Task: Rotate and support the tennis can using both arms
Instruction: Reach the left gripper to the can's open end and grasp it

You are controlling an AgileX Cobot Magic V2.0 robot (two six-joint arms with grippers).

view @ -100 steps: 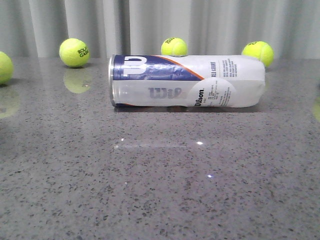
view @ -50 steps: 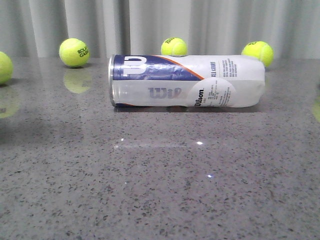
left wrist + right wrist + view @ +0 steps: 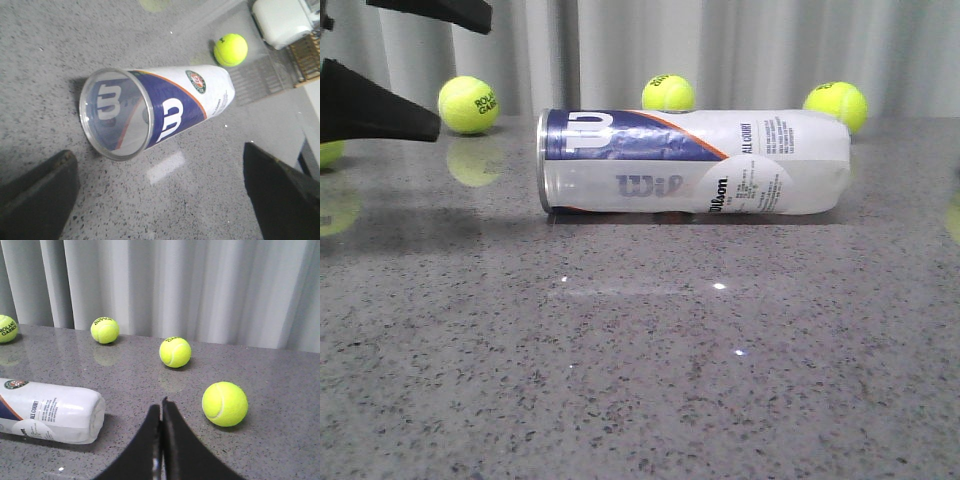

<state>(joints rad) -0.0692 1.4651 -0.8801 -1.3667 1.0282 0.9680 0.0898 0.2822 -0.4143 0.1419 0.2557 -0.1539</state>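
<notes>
Your tennis can (image 3: 695,162) lies on its side on the grey speckled surface (image 3: 640,380), long axis across the front view, silver-rimmed open end toward the robot's left, closed white end toward its right. Nothing touches it.

Your left pincer (image 3: 445,70) shows at the upper left of the front view: two black wedge fingers (image 3: 380,105), one above the other, tips pointing toward the can's rim end, wide gap between them, so it's open. It sits off to the left of the can, clear of it, raised above the surface; its shadow falls on the surface below. In the left wrist view the two fingers (image 3: 37,192) are spread to either side with bare surface between them, and the can's (image 3: 155,112) rim mouth faces the camera ahead of them, not between them.

Your right pincer (image 3: 161,440) is out of the front view. In the right wrist view its two fingers (image 3: 145,445) are pressed together, closed on nothing, pointing over the surface. The can's (image 3: 50,412) white closed end lies off to one side of it, near but apart.

Loose tennis balls: one (image 3: 224,403) just beside the right fingertips, three more farther back near the grey curtain (image 3: 200,290). Front view shows balls (image 3: 468,104) behind the can.
</notes>
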